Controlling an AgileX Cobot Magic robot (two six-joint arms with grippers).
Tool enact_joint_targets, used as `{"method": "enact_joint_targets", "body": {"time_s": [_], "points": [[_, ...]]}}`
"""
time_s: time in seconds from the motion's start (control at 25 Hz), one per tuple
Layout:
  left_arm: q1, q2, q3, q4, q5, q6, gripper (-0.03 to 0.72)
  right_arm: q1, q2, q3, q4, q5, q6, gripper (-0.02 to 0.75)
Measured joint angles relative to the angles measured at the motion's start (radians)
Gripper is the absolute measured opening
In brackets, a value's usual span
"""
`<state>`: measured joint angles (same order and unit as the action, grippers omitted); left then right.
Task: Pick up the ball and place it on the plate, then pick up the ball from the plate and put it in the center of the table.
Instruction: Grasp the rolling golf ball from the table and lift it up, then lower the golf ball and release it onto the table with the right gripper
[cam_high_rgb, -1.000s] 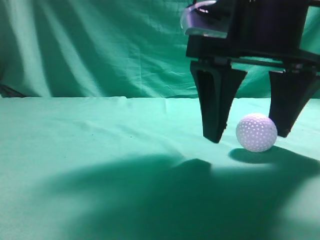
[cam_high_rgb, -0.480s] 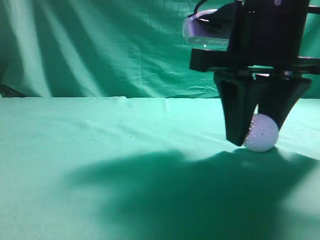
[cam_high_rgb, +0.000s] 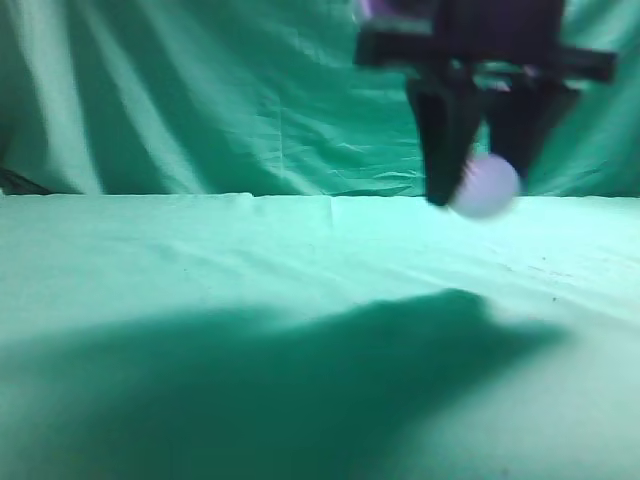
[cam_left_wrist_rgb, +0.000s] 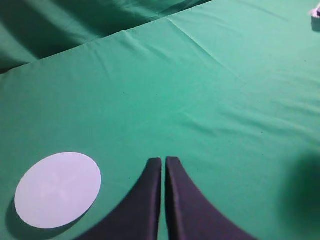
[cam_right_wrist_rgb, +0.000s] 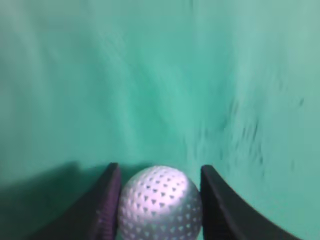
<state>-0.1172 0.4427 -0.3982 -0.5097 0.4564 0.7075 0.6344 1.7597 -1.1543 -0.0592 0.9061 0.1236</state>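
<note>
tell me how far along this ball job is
Done: the right tool is shut on the ball and holds it clear of the table. In hand: carrying it, with the view blurred by motion. Left: setting it on the white plate, which sits bare near the shut left tool, then moving the ball to the table's center.

**Ball leaves the table in the right gripper**

A second ago the right gripper (cam_high_rgb: 478, 195) stands open around the ball (cam_high_rgb: 485, 185), which rests on the table (cam_high_rgb: 200, 300). Half a second ago its fingers close on the ball, still down on the cloth. Now gripper and ball are raised clear above the table, blurred, their shadow spreading wider across the cloth below.
</note>
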Motion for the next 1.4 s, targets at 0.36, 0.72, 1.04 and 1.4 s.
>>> {"method": "enact_joint_targets", "body": {"time_s": [0.36, 0.72, 1.04, 1.4], "points": [[0.000, 0.000, 0.000, -0.004, 0.000, 0.000, 0.000, 0.000, 0.055, -0.411, 0.046, 0.056, -0.085, 0.327], [0.000, 0.000, 0.000, -0.006, 0.000, 0.000, 0.000, 0.039, 0.325, -0.684, 0.103, 0.115, -0.164, 0.327], [0.000, 0.000, 0.000, -0.006, 0.000, 0.000, 0.000, 0.107, 0.492, -0.782, 0.116, 0.097, -0.176, 0.327], [0.000, 0.000, 0.000, -0.006, 0.000, 0.000, 0.000, 0.114, 0.538, -0.787, 0.137, 0.030, -0.210, 0.327]]}}
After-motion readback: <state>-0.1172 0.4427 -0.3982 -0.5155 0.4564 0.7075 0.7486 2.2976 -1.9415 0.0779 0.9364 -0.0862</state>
